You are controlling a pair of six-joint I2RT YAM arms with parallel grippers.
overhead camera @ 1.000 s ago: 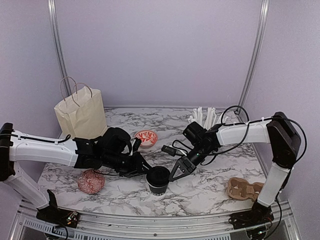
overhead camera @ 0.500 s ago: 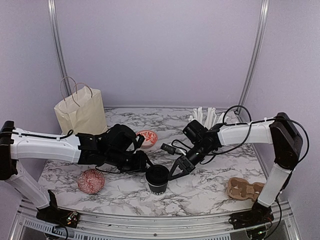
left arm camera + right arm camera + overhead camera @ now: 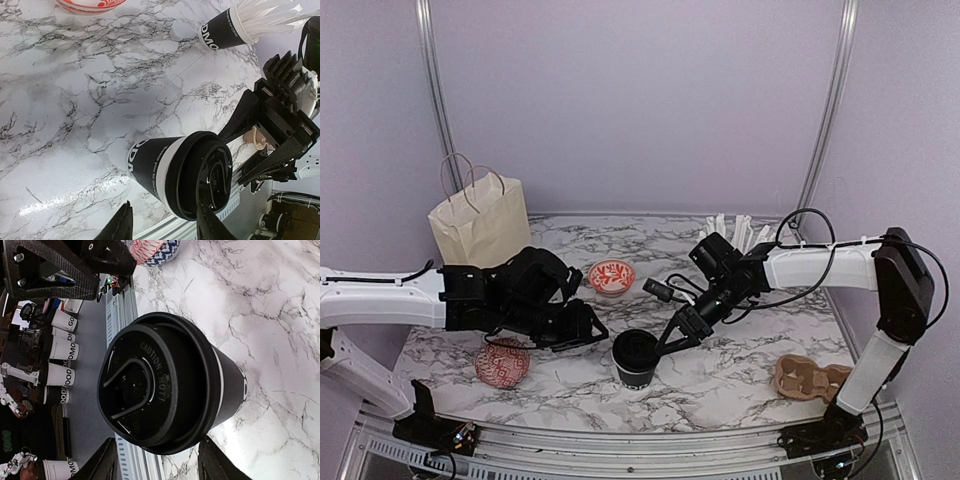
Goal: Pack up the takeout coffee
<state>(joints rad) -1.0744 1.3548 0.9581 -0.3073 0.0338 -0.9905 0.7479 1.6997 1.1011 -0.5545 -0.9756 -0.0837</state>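
While both arms reached low across the table toward each other, the left gripper (image 3: 588, 328) and right gripper (image 3: 672, 340) stood unclenched, holding nothing. The takeout coffee (image 3: 635, 358) stood upright between them, just off the right claw's tips. Its lid (image 3: 142, 385) read "CAUTION HOT". A second earlier the left claw had sat closer, and both jaws narrower.

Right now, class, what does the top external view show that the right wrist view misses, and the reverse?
Only top external: the paper bag, the cardboard carrier, the straws. Only right wrist: CAUTION HOT lettering on the lid, spare cups beyond the marble table. Both: the lidded coffee cup standing on that table.
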